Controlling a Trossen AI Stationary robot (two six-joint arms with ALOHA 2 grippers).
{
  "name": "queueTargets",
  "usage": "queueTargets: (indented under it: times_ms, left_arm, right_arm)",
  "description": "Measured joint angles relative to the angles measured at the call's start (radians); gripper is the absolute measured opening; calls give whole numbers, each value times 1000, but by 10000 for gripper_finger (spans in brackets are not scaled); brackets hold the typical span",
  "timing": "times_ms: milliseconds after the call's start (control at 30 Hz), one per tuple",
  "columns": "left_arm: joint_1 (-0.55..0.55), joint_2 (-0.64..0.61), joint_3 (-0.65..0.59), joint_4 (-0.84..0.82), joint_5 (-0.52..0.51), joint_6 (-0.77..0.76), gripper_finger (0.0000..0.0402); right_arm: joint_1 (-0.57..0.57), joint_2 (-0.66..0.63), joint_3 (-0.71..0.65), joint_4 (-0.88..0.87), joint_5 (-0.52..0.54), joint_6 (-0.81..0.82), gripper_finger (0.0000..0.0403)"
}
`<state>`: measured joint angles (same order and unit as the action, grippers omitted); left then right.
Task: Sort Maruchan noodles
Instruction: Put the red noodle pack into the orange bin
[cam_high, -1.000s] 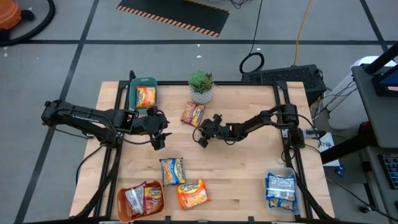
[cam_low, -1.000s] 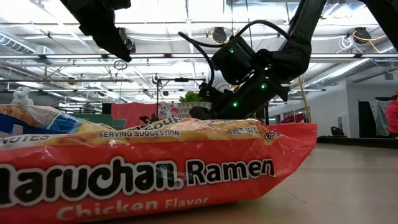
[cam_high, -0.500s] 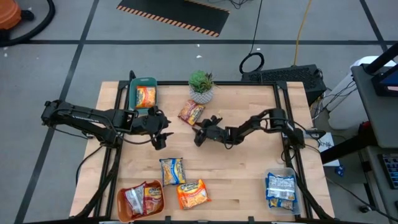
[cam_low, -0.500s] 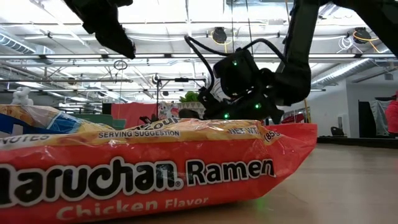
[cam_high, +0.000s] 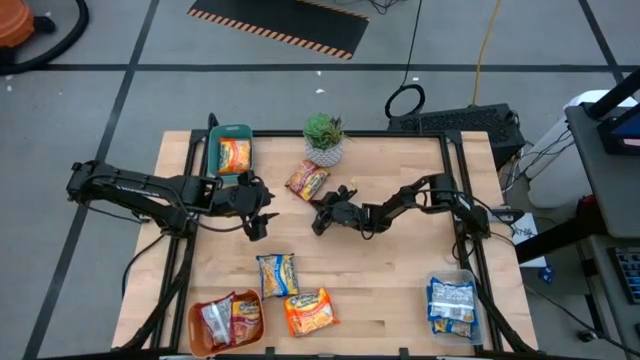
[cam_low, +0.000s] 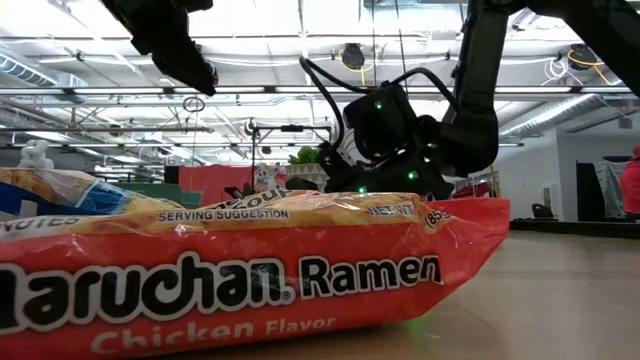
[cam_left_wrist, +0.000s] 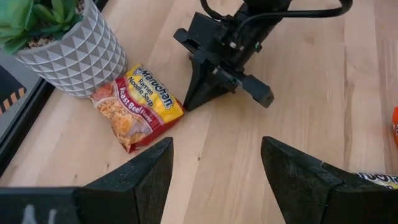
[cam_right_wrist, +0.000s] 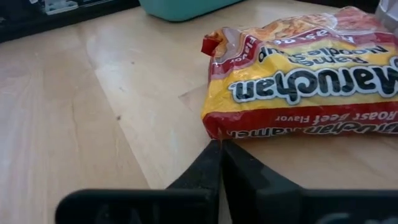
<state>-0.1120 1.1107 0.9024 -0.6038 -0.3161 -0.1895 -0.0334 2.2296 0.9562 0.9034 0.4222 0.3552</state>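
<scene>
A red-and-yellow Maruchan packet (cam_high: 308, 181) lies flat on the table just in front of the potted plant (cam_high: 324, 138). It also shows in the left wrist view (cam_left_wrist: 140, 106) and the right wrist view (cam_right_wrist: 305, 81). My right gripper (cam_high: 318, 212) is shut, with its tips at this packet's near edge. My left gripper (cam_high: 256, 226) is open and empty, hovering left of centre. Its fingers frame the left wrist view (cam_left_wrist: 214, 168). An orange packet (cam_high: 310, 311) and a blue-and-yellow packet (cam_high: 277, 274) lie flat near the front edge. My right gripper touches the red-and-yellow packet with its shut fingertips (cam_right_wrist: 217, 155) at the packet's red sealed long edge (cam_right_wrist: 214, 132), near one end. The fingers come low and slanting from the table's right and near side. The packet lies flat on the table.
A teal bin (cam_high: 216, 150) at the far left holds an orange packet. An orange bin (cam_high: 200, 335) at the near left holds red packets. A clear bin (cam_high: 470, 290) at the near right holds blue packets. Bare wood lies between the arms and at the right.
My right gripper has moved toward the table's left and far side and lowered, up to the red-and-yellow packet. The packet has slid a little toward the plant.
</scene>
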Motion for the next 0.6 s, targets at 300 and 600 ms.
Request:
queueTargets:
  times_ms: [300,600]
  left_arm:
    - [0,0,0,-40,0,-14,248]
    - [0,0,0,-49,0,-20,248]
  right_arm:
    - [0,-179,-3,-352,-97,-68,0]
    - [1,-430,-3,-641,-164,-162,0]
